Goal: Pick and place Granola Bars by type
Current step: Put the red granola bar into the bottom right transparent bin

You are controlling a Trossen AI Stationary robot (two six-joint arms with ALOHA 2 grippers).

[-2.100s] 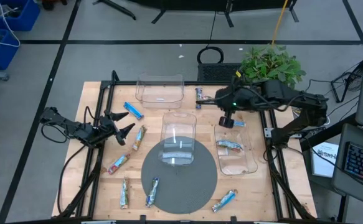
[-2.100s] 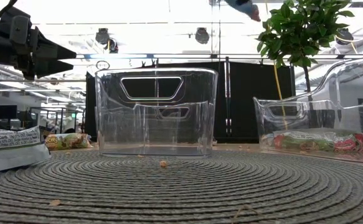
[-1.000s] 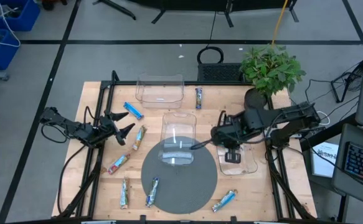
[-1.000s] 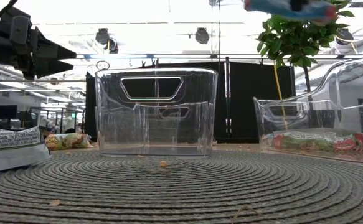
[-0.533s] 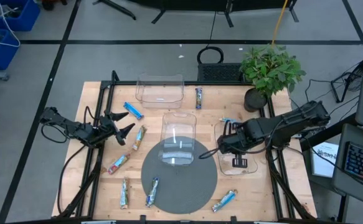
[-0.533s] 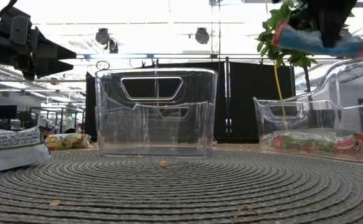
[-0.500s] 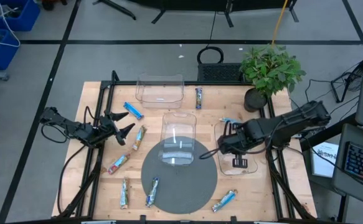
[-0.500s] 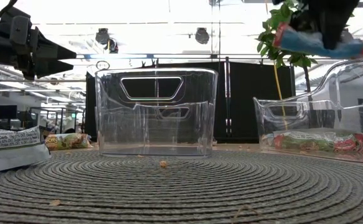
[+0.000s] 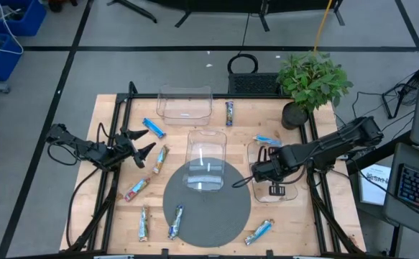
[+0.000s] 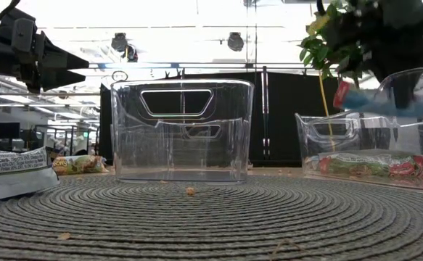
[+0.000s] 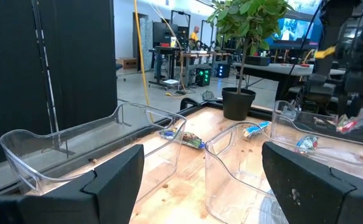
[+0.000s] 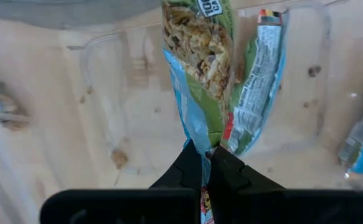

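Right hand reaches over the bin at 3 o'clock of the mat, pinched on a bar hanging inside. Left hand hovers at 9 o'clock, fingers wide, holding nothing.

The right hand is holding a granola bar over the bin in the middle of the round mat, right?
Not quite. The right hand holds a granola bar over the right-side bin, beside the round mat, not the middle bin. The high view shows it.
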